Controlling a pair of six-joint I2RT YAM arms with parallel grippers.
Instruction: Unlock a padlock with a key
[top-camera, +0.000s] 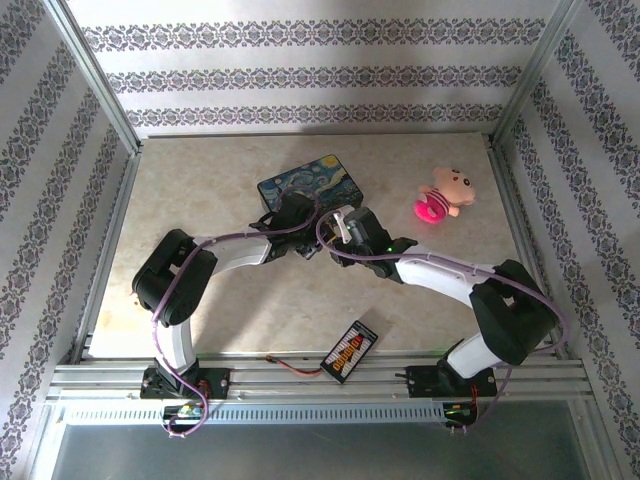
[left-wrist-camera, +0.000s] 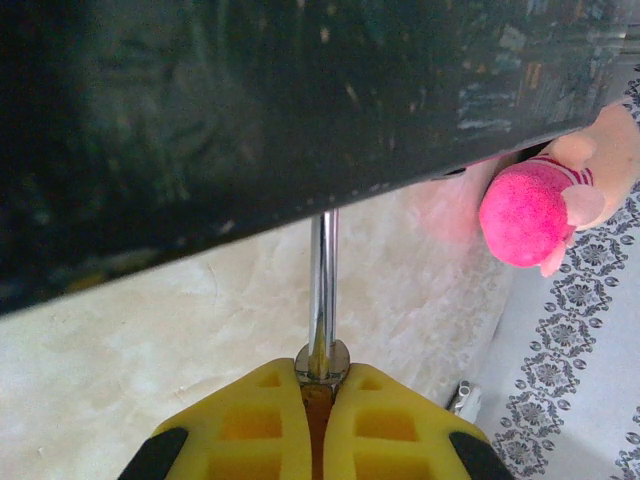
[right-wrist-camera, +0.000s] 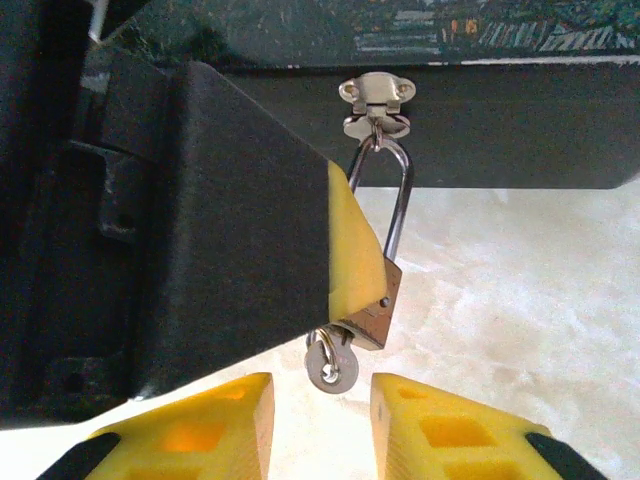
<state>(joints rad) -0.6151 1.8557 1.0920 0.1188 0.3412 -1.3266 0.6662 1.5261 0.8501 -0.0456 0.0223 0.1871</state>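
Striped wallpaper (top-camera: 300, 75) rings a marble-look table (top-camera: 200, 190), and your work sits at the front edge of the painted box (top-camera: 310, 183). The padlock (right-wrist-camera: 378, 305) hangs there by its shackle (right-wrist-camera: 398, 200), which is threaded through the box's hasp (right-wrist-camera: 375, 100). Your left tool (left-wrist-camera: 322, 385) is clamped on the padlock body and steadies it. The key (right-wrist-camera: 331, 366) is seated in the bottom of the padlock with its round head poking out. Your right tool (right-wrist-camera: 320, 405) sits just below that head, fingers parted and gripping nothing.

By my reading, you are at the turning step: insertion looks done, the unlocking not. Next you need to close on the key's head squarely and twist without dragging it out. The box lid is down, so you cannot tell what is inside.
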